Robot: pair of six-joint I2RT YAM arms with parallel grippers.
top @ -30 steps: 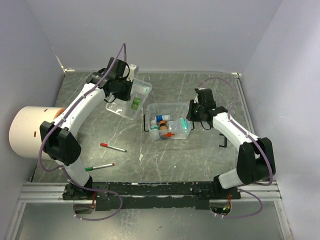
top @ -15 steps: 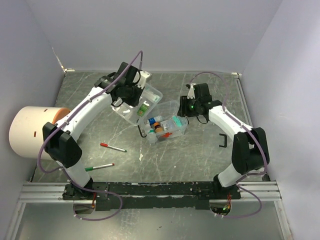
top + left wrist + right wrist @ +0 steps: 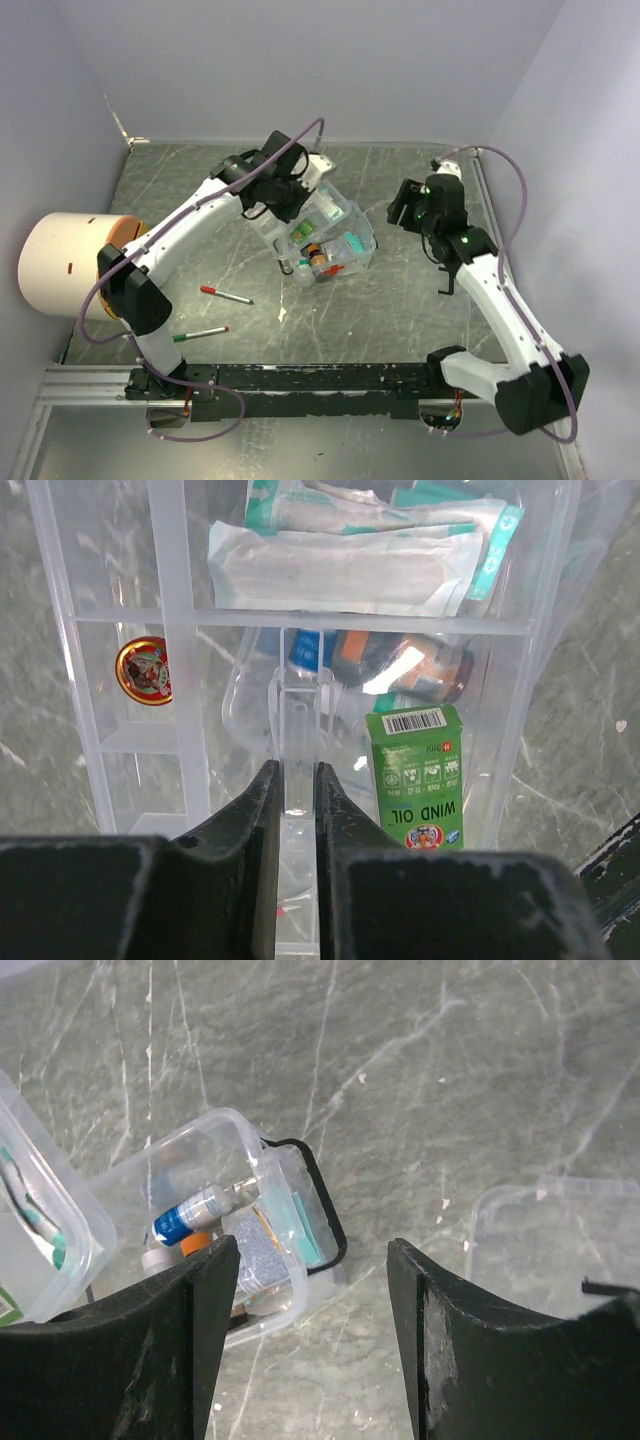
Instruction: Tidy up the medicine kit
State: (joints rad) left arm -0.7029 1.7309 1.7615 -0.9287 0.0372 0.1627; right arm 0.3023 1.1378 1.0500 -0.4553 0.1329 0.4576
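Observation:
My left gripper (image 3: 300, 203) is shut on the upright centre handle (image 3: 297, 742) of a clear divided tray (image 3: 180, 620). It holds the tray over the clear medicine box (image 3: 338, 252). The tray holds bandage packets (image 3: 350, 565), a green Wind Oil box (image 3: 418, 772) and a small round red tin (image 3: 143, 670). Bottles in the box below show through the tray. My right gripper (image 3: 405, 212) is open and empty, to the right of the box and apart from it. In the right wrist view the box (image 3: 235, 1225) with its black latch (image 3: 325, 1210) lies left of the fingers.
A clear lid (image 3: 550, 1250) lies on the table right of the box. A black clip (image 3: 445, 281) lies near the right arm. A red pen (image 3: 226, 295) and a green pen (image 3: 200, 333) lie front left. A big white cylinder (image 3: 65, 262) stands at the left edge.
My left arm has carried the tray to the right until it is over the box. My right gripper has let go of the box and drawn back to the right.

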